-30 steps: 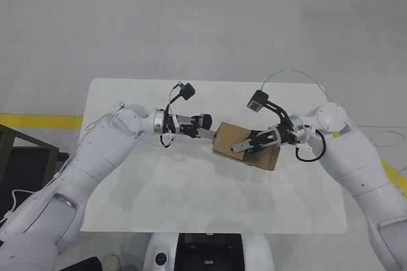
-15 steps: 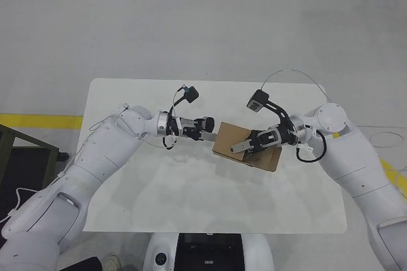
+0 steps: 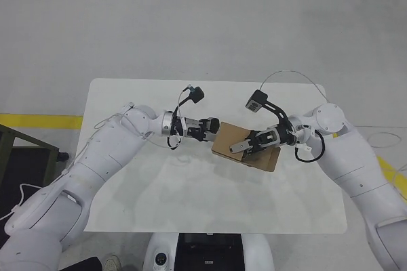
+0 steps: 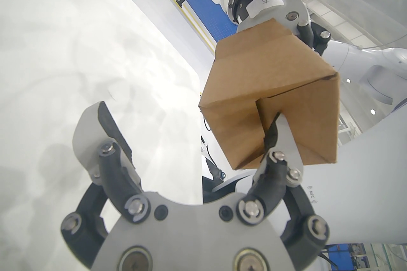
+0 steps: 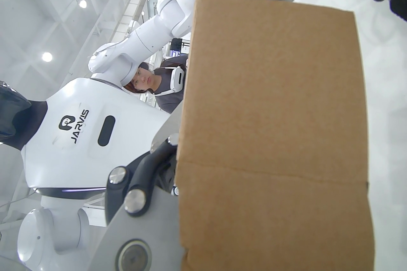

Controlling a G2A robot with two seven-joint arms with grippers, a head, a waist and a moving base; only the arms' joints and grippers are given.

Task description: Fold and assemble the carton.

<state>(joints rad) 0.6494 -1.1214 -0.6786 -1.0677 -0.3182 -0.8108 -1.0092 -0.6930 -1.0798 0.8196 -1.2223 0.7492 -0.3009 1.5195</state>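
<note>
A brown carton (image 3: 248, 147) is held well above the white table (image 3: 156, 196), right of its middle. My right gripper (image 3: 247, 143) is shut on the carton, one silver finger (image 3: 240, 145) lying across its top face. In the right wrist view the carton (image 5: 273, 126) hides all but one finger (image 5: 162, 138) beside its edge. My left gripper (image 3: 214, 127) is open at the carton's left end. In the left wrist view one fingertip (image 4: 279, 132) is tucked under a folded end flap of the carton (image 4: 270, 78), and the other finger (image 4: 105, 126) stands free over the table.
The table's near half and left side are bare. A dark rack (image 3: 0, 156) stands on the floor left of the table, beside a yellow floor line (image 3: 34, 120).
My left gripper has moved right and now meets the carton's left end. The carton and my right gripper have hardly shifted.
</note>
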